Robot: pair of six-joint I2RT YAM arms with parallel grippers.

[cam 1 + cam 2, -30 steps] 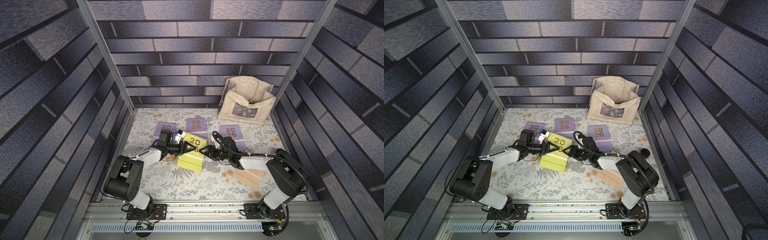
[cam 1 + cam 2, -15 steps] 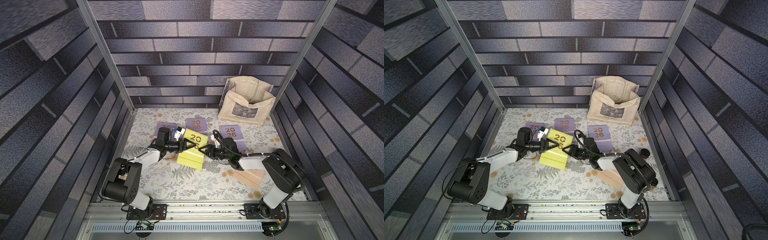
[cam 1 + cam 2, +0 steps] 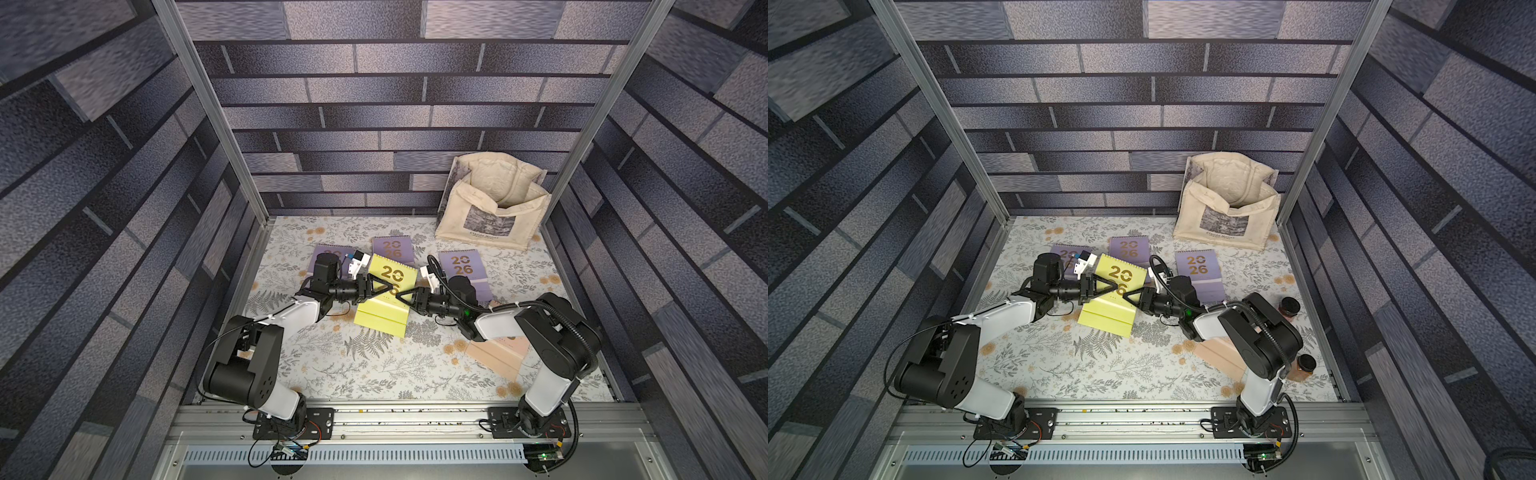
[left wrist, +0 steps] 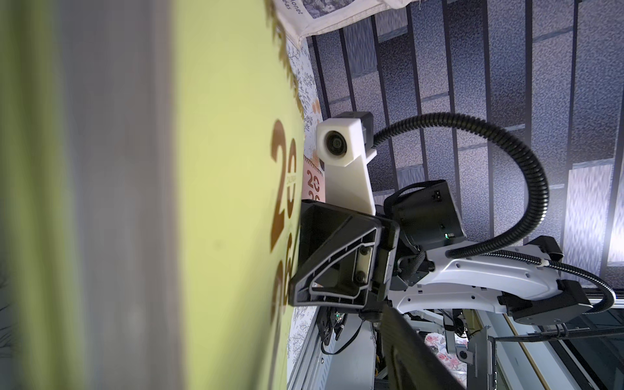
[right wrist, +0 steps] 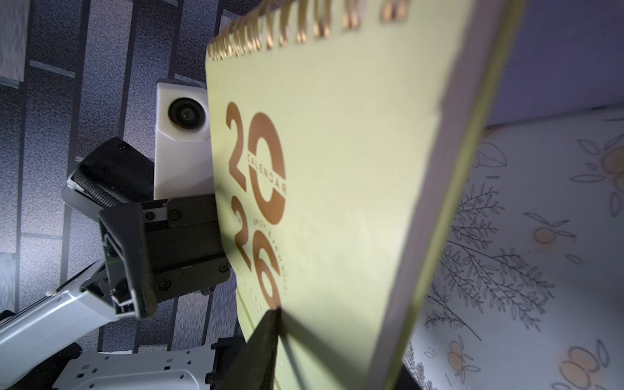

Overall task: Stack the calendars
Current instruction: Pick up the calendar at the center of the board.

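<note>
Calendar (image 3: 381,319) held in left pincer (image 3: 388,288); right pincer (image 3: 400,296) flanks opposite edge.

Lab test cell — aluminium frame (image 3: 210,108), printed brick walls (image 3: 395,104)

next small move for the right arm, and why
Probably bring the jaws of the right gripper together on the side edge of the yellow-green calendar. The left gripper clamps the opposite edge, the calendar is tilted up off the table, and the right jaws sit at the edge without a clear grip.
</note>
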